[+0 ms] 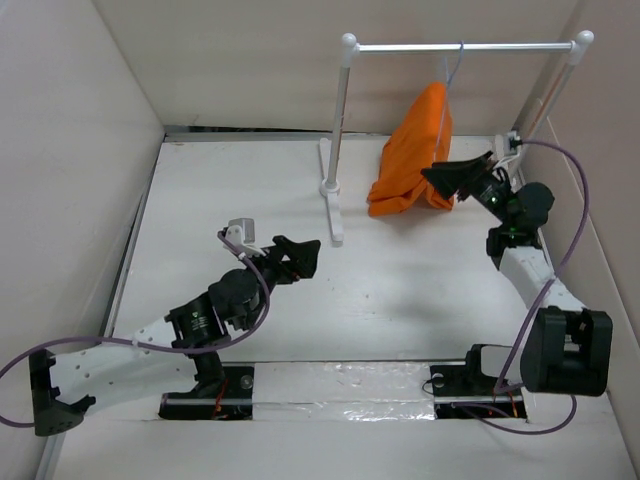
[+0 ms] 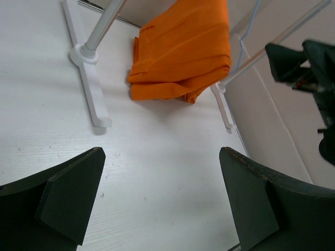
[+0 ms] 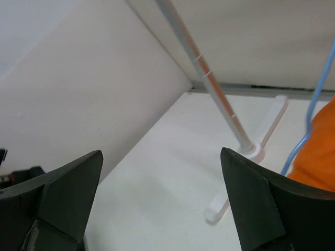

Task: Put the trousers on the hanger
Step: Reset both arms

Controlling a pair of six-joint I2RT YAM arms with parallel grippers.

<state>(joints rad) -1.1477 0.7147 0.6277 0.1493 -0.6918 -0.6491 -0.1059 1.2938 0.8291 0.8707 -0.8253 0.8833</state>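
Note:
The orange trousers (image 1: 410,160) hang draped over the thin pale blue hanger (image 1: 455,62), whose hook is on the rack's crossbar. Their lower end lies bunched on the table. They also show in the left wrist view (image 2: 180,49) and at the right edge of the right wrist view (image 3: 316,157). The hanger wire shows there too (image 3: 310,117). My right gripper (image 1: 450,178) is open and empty, just right of the trousers' lower end. My left gripper (image 1: 300,255) is open and empty over the middle of the table, well short of the trousers.
A white two-post rack with a silver crossbar (image 1: 460,46) stands at the back; its left post's foot (image 1: 332,205) lies between my left gripper and the trousers. Walls close the table in on the left, back and right.

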